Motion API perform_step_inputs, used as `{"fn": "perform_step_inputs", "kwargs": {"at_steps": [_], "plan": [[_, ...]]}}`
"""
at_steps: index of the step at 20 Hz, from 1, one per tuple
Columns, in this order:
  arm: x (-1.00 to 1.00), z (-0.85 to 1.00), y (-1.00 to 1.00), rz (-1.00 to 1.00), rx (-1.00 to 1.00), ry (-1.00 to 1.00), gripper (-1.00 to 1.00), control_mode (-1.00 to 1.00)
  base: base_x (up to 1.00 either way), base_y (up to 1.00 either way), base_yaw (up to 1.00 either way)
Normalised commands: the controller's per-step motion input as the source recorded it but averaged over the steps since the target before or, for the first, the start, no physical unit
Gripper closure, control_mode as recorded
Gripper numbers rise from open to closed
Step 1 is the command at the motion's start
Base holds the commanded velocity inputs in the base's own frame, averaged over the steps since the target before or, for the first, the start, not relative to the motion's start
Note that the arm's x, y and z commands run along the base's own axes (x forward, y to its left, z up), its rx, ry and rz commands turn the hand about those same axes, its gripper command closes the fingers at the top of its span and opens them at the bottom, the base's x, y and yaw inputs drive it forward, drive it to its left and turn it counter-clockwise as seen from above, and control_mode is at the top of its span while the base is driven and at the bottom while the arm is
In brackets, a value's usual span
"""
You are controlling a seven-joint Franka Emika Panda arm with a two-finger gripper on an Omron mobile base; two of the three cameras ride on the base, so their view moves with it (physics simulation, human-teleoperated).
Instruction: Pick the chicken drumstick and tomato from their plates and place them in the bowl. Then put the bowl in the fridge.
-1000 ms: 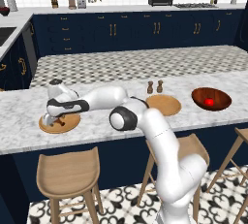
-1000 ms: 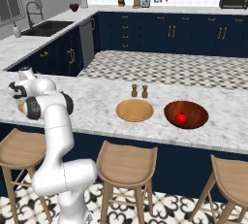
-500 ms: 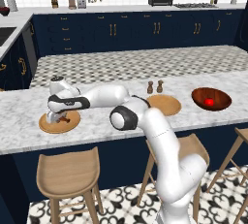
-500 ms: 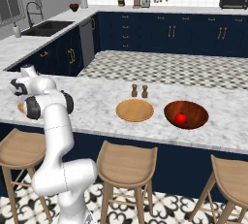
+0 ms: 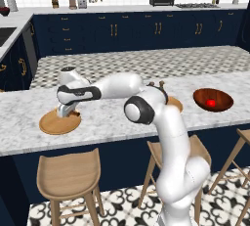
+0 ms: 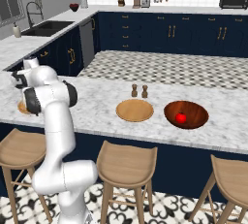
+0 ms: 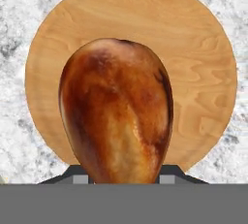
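So here's where things stand. The long white-and-grey marbled surface [image 5: 112, 122] carries everything, and the shallow reddish-brown bowl with the dark glossy inside [image 6: 186, 115] sits toward its right end with the small round bright red tomato [image 6: 180, 118] already lying in it. That half of the picking looks done. The flat round light-brown wooden plate [image 6: 134, 109] just left of the bowl is bare, with two little brown shakers [image 6: 139, 91] standing just beyond it on the far side.

Well off to the left is the other flat wooden plate [image 5: 59, 122], and that's where the arm is reaching. The pincer [image 5: 66, 112] hangs right down over that plate. In the hand view the small brown roasted chicken drumstick [image 7: 116, 109] bulges up between the two dark finger tips [image 7: 167, 173], one on each side of its lower part, fat end pointing away from the camera, wooden disc behind it. So I'd call it pinching the drumstick, jaws drawn in against its sides. Can't tell whether it's off the plate yet.

Left to do, as I read it: carry the drumstick across to the bowl, drop it in beside the tomato, then get the bowl into the fridge.
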Motion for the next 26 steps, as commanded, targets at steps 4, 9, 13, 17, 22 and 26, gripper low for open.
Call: {"fn": "perform_step_inputs", "kwargs": {"at_steps": [4,9,13,17,22,26], "plan": [[-1.0,0.47,-0.98,0.04,0.12,-0.24,1.0,-1.0,0.0,0.0,0.0],[-0.89,0.8,-1.0,-0.05,0.1,-0.06,1.0,-1.0,0.0,0.0,0.0],[-0.47,0.96,-1.0,-0.09,0.12,-0.04,1.0,-1.0,0.0,0.0,0.0],[-0.16,0.91,-1.0,-0.24,0.0,0.01,1.0,-1.0,0.0,0.0,0.0],[-0.16,0.39,-1.0,-0.28,0.0,0.06,1.0,-1.0,0.0,0.0,0.0],[-0.08,0.02,-1.0,-0.33,0.0,0.08,1.0,-1.0,0.0,0.0,0.0]]}}
